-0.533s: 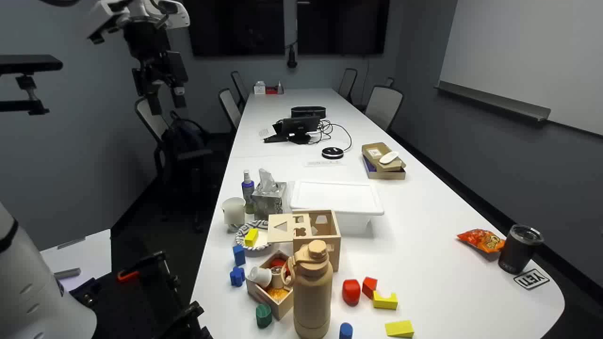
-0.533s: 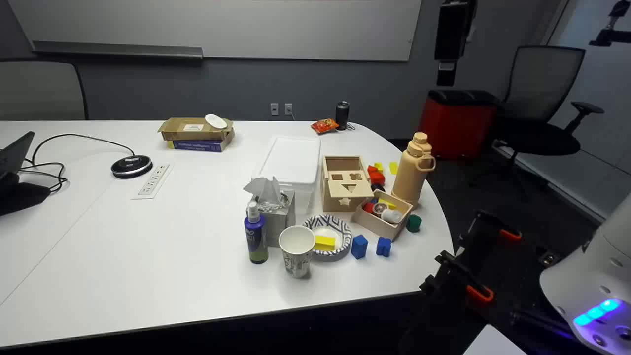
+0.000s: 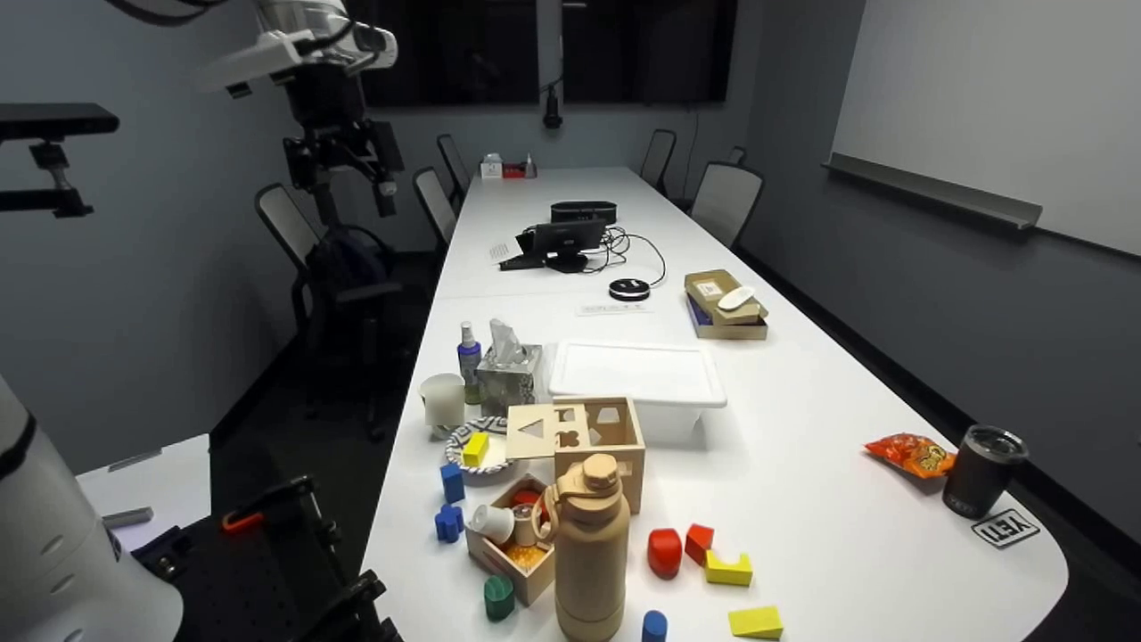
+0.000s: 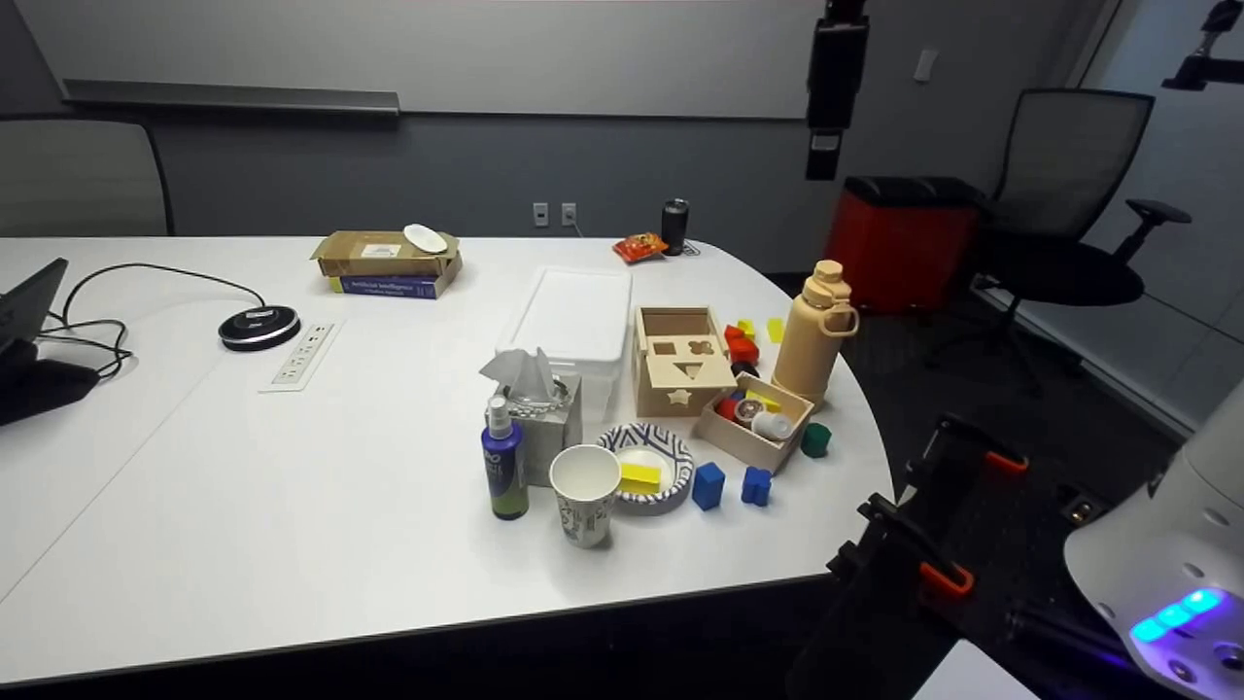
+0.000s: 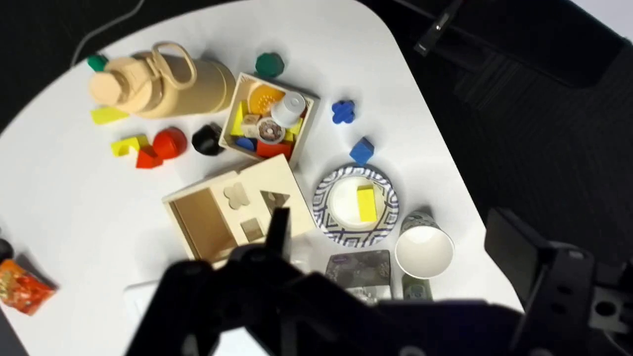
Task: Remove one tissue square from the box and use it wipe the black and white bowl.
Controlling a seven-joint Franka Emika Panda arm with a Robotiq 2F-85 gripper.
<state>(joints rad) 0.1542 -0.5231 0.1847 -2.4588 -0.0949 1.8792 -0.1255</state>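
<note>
My claw point(image 3: 357, 203) hangs spread wide. Well below it sits the bowl point(image 5: 342, 202), a yellow block point(image 5: 367, 203) inside, and beside that the box point(image 4: 549, 428), touching or not I can't tell, with the tissue square point(image 4: 530, 377) poking up.

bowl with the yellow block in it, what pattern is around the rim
Dark stripes and angular lines on white; the bowl shows best in the wrist view.

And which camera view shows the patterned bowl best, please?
The wrist view: it looks down on the patterned bowl, showing nearly the whole rim and the yellow block inside. Both exterior views show it at a slant, partly hidden by the wooden shape box or by the cup.
</note>
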